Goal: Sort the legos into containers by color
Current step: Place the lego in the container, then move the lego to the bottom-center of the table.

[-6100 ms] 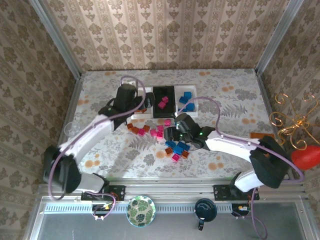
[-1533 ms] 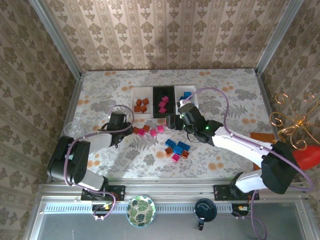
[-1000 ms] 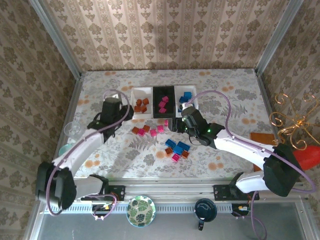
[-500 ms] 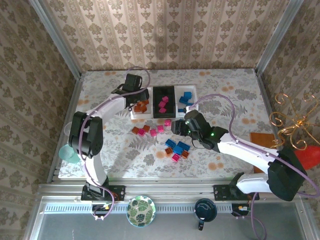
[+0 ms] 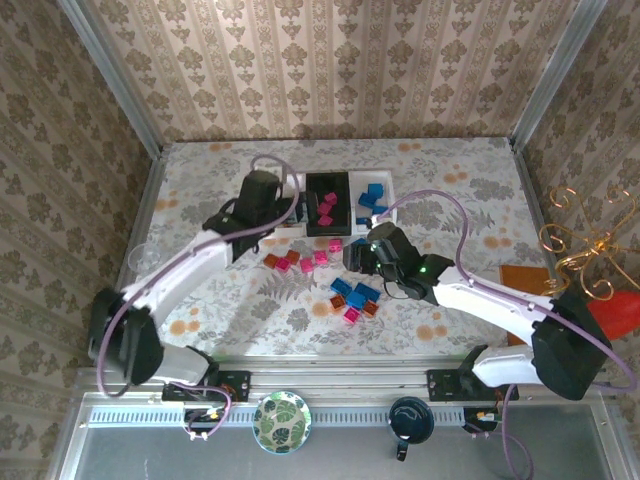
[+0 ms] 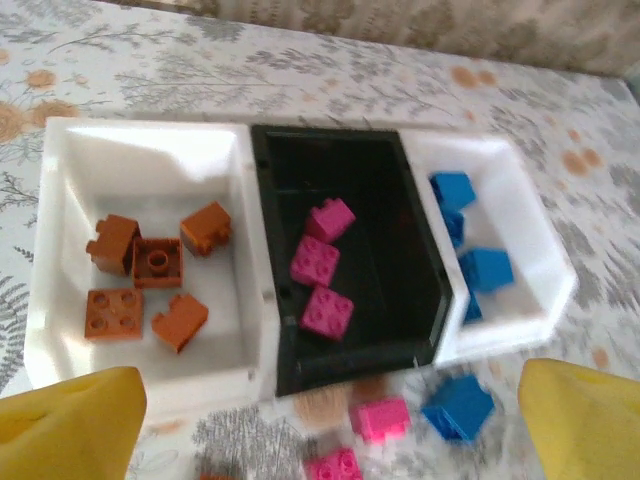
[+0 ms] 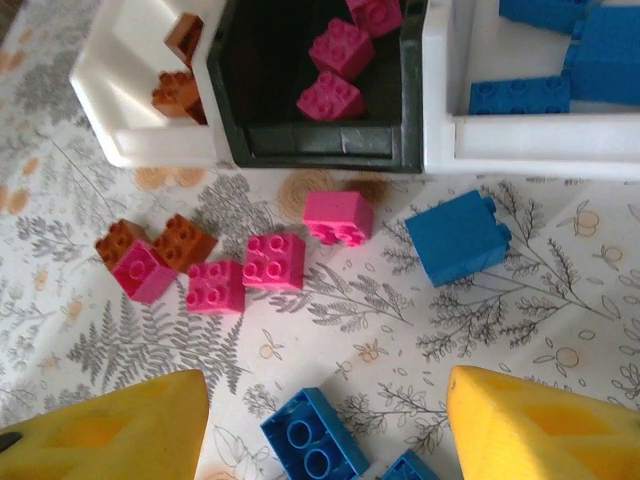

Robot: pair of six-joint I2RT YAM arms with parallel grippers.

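Dealing with light, hard, slick legos mid-frame here; best pinched across 2 flat sides. Seeing left gripper spread wide, empty; right gripper apart too.

No words, numbers or signs can be read on the little bricks, the trays or the flowery table.

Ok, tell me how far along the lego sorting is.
Done: five orange-brown bricks in the left white tray, three pink bricks in the black tray, several blue bricks in the right white tray. In hand: nothing; the left claw and right claw are open and empty. Left: loose bricks of all three colours on the table beside the trays.
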